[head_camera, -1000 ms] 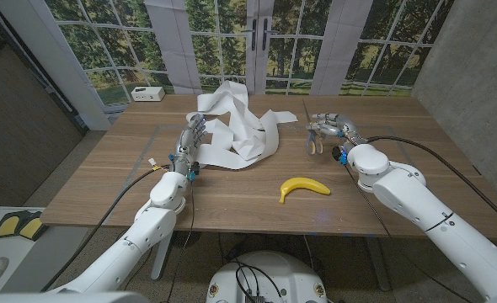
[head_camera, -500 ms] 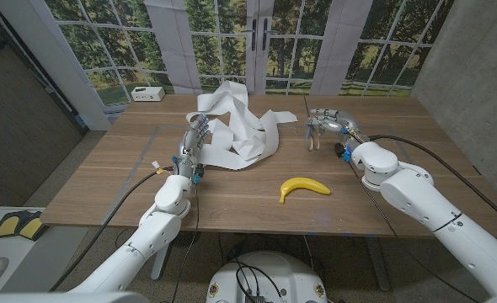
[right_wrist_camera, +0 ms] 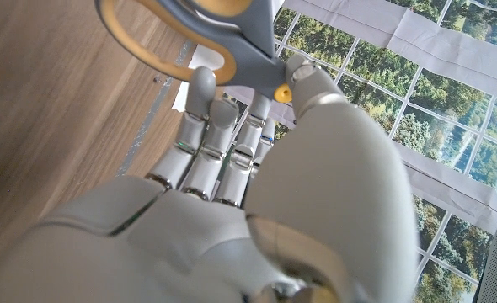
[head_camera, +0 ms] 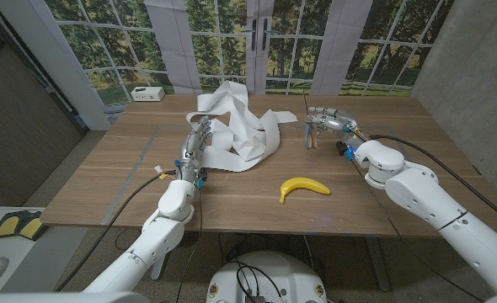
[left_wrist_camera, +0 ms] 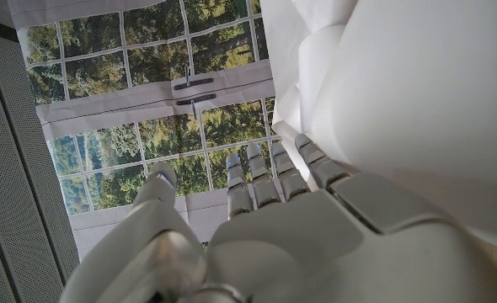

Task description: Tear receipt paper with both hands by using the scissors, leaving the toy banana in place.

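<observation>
The crumpled white receipt paper [head_camera: 238, 128] lies at the table's far middle. My left hand [head_camera: 195, 141] stands at the paper's left edge with its fingers [left_wrist_camera: 265, 172] stretched out along the white paper [left_wrist_camera: 400, 93]; nothing sits between thumb and fingers. My right hand [head_camera: 331, 120] holds the scissors [head_camera: 310, 128] above the table, to the right of the paper, blades pointing up. Its fingertips [right_wrist_camera: 205, 84] pinch the scissors' grey and yellow handle [right_wrist_camera: 177, 38]. The yellow toy banana [head_camera: 304, 187] lies on the near side of the table, apart from both hands.
A small white box [head_camera: 147, 93] sits at the table's far left corner. Bare wooden tabletop [head_camera: 105, 177] spreads to the left and along the near edge. Windows and a door stand behind the table.
My right hand has carried the scissors a little farther back and higher. My left hand has slid slightly right, closer against the paper's edge. The banana has stayed put.
</observation>
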Robot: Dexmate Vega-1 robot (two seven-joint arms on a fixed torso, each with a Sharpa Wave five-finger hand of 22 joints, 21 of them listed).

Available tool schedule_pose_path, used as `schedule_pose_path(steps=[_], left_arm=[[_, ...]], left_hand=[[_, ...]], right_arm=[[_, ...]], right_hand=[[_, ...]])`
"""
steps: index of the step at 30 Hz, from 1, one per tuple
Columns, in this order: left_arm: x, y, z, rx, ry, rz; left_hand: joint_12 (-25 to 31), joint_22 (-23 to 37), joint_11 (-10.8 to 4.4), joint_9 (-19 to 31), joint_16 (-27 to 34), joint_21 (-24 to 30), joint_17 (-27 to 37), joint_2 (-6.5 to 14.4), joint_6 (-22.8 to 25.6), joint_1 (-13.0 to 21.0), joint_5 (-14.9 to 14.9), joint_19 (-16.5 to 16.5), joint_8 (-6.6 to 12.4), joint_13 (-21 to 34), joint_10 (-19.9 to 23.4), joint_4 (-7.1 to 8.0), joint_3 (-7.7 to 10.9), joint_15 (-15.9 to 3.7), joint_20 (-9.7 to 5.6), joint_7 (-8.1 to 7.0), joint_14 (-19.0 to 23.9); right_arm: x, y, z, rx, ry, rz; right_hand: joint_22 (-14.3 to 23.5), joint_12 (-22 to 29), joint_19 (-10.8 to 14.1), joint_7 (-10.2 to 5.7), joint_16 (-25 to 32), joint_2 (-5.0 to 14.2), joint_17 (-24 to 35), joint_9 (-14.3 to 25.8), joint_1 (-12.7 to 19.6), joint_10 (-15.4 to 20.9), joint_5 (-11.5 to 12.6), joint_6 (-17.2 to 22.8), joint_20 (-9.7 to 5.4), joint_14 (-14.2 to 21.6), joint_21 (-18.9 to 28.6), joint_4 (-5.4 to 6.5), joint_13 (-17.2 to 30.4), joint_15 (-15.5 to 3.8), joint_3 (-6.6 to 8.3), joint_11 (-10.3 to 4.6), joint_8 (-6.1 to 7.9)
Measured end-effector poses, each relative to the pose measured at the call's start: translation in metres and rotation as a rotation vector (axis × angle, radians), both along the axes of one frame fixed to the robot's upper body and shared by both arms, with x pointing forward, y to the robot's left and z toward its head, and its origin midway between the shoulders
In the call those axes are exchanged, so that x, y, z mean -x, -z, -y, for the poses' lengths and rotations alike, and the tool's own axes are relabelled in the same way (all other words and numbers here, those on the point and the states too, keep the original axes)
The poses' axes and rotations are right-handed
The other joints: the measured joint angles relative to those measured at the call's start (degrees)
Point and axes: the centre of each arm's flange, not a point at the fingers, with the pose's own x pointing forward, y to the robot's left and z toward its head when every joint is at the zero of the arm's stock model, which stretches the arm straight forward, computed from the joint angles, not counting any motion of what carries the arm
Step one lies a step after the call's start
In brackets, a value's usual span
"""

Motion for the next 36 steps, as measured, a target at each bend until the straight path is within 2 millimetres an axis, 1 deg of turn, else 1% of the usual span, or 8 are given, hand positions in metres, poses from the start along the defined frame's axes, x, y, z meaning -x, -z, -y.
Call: schedule_pose_path(steps=[7,11,15,18,19,22,26,36], left_arm=[[-0.003,-0.003,0.001,-0.001,0.021,-0.007],[-0.004,-0.004,0.002,-0.004,0.036,-0.015],[-0.003,-0.006,0.001,-0.015,0.049,-0.018],[-0.003,-0.007,0.002,-0.024,0.064,-0.023],[-0.003,-0.007,0.002,-0.027,0.066,-0.022],[-0.002,-0.008,0.002,-0.036,0.078,-0.023],[-0.001,-0.009,0.003,-0.046,0.096,-0.025],[0.000,-0.010,0.004,-0.059,0.120,-0.032]], left_hand=[[0.00,0.00,0.00,0.00,0.00,0.00,0.00,0.00,0.00,0.00,0.00,0.00,0.00,0.00,0.00,0.00,0.00,0.00,0.00,0.00,0.00],[0.00,0.00,0.08,0.00,0.00,0.00,0.00,0.00,1.45,0.00,0.00,0.00,0.41,0.00,0.32,-0.21,0.21,-0.03,0.00,1.26,0.02],[0.00,0.00,0.01,0.00,0.00,0.00,-0.03,0.12,2.98,0.12,0.00,0.00,0.71,0.00,1.22,-0.38,0.60,-0.10,0.00,1.94,0.72],[0.00,0.00,0.31,0.00,0.00,0.00,-0.12,0.88,3.39,0.88,0.00,0.21,0.71,0.00,1.53,-0.61,1.10,-0.10,0.21,1.53,0.72],[0.00,0.00,0.31,0.00,0.00,0.00,-0.12,0.92,3.66,0.92,0.00,0.21,0.71,0.00,1.53,-0.74,1.23,-0.10,0.21,1.80,0.72],[0.00,0.00,0.18,0.00,0.00,0.00,-0.12,1.14,4.00,1.14,0.00,0.21,0.71,0.00,1.66,-0.78,1.27,-0.10,0.21,1.54,0.72],[0.00,0.00,0.10,0.00,0.00,0.00,-0.12,1.14,4.31,1.14,0.00,0.21,1.12,0.00,1.74,-0.95,1.44,-0.10,0.21,1.23,0.72],[0.00,0.00,0.10,0.00,0.00,0.00,-0.12,0.83,4.52,1.45,0.00,0.21,1.12,0.00,2.15,-0.95,1.44,0.21,0.21,1.45,1.03]], right_arm=[[0.001,-0.003,-0.007,-0.038,-0.029,0.007],[0.001,-0.002,-0.013,-0.058,-0.046,0.009],[0.001,-0.003,-0.017,-0.083,-0.049,0.011],[0.002,-0.004,-0.021,-0.097,-0.059,0.012],[0.002,-0.004,-0.022,-0.102,-0.062,0.011],[0.002,-0.004,-0.025,-0.118,-0.075,0.008],[0.003,-0.004,-0.030,-0.139,-0.100,0.005],[0.007,-0.007,-0.037,-0.171,-0.145,0.014]], right_hand=[[-0.23,0.00,0.00,-0.21,0.41,0.00,0.00,0.00,0.00,0.00,0.23,0.21,0.00,0.00,0.85,0.01,-0.04,0.00,0.01,0.00,0.00],[-0.26,0.00,0.01,-0.42,0.50,0.00,-0.01,0.00,0.00,-0.01,0.23,0.41,0.00,0.00,1.29,0.12,-0.29,0.00,0.12,-0.01,0.00],[-0.53,0.00,0.01,-0.42,0.62,0.00,-0.01,0.00,0.00,-0.01,0.23,0.41,0.00,0.00,1.39,0.13,-0.30,0.00,0.13,-0.01,0.00],[-0.58,0.00,0.01,-0.41,0.84,0.00,-0.01,0.00,0.00,-0.01,0.23,0.41,0.00,0.00,1.77,0.37,-0.30,0.00,-0.11,-0.01,0.00],[-0.72,0.00,0.01,-0.41,0.84,0.00,-0.01,0.00,0.00,-0.01,0.22,0.41,0.00,0.00,1.78,0.37,-0.30,0.00,-0.11,-0.01,0.00],[-0.80,0.00,-0.01,-0.41,1.06,0.00,-0.01,-0.01,0.00,-0.01,0.22,0.41,0.02,0.00,2.18,0.37,-0.31,0.00,-0.11,-0.01,0.00],[-1.05,0.00,-0.31,-0.41,1.06,0.00,-0.01,-0.01,0.00,-0.02,0.22,0.41,0.10,0.00,2.42,0.37,-0.48,0.00,-0.11,-0.02,0.00],[-1.48,0.00,-0.69,-0.75,1.50,0.24,-0.01,0.27,0.65,-0.35,0.44,0.69,0.14,0.00,3.05,0.36,-0.63,0.00,-0.12,-0.35,-0.24]])
